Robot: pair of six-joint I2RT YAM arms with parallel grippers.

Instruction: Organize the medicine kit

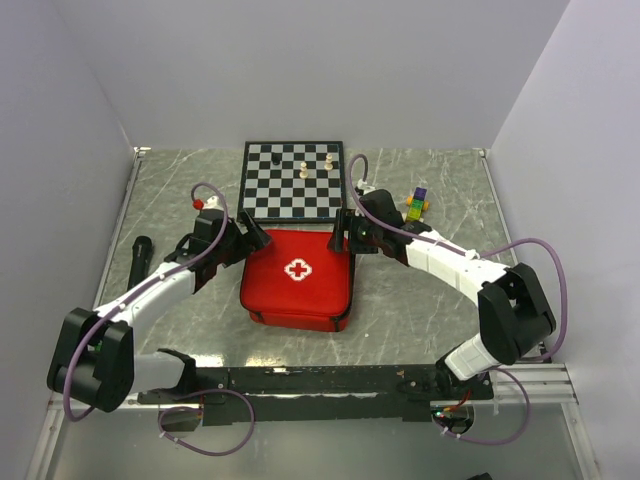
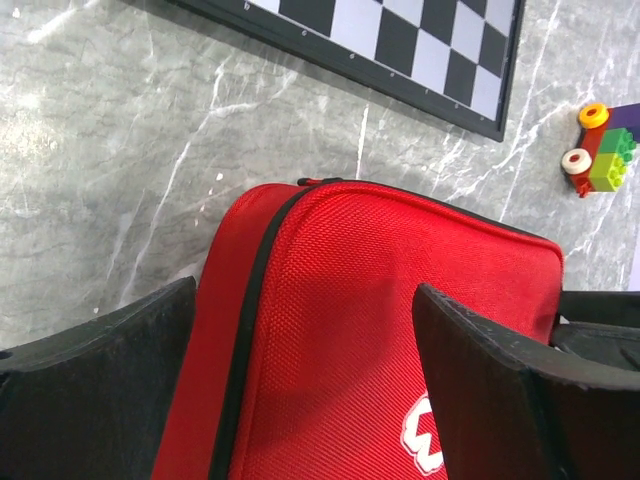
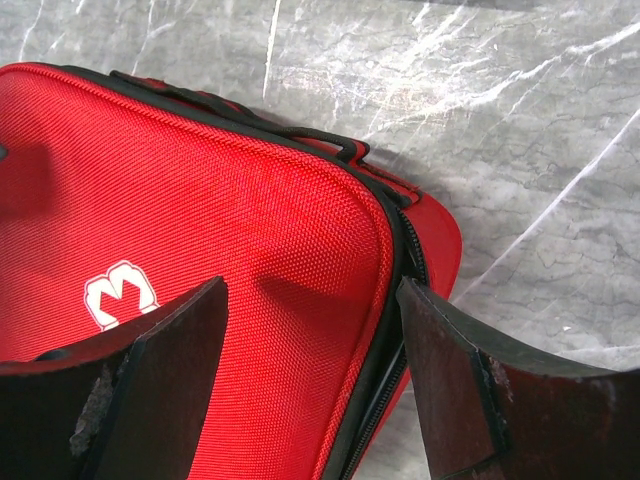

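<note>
The medicine kit lies flat in the middle of the table, red with a white cross, lid down. My left gripper hangs open over its far left corner. In the left wrist view the kit fills the gap of that gripper, one finger off its left side and the other above the top. My right gripper stands open over the far right corner. In the right wrist view that gripper straddles the kit at its zipper, which is closed along the edge.
A black-and-white chessboard with a few pieces lies just behind the kit, also in the left wrist view. Small coloured blocks sit at the back right. A black stick-shaped object lies at the left.
</note>
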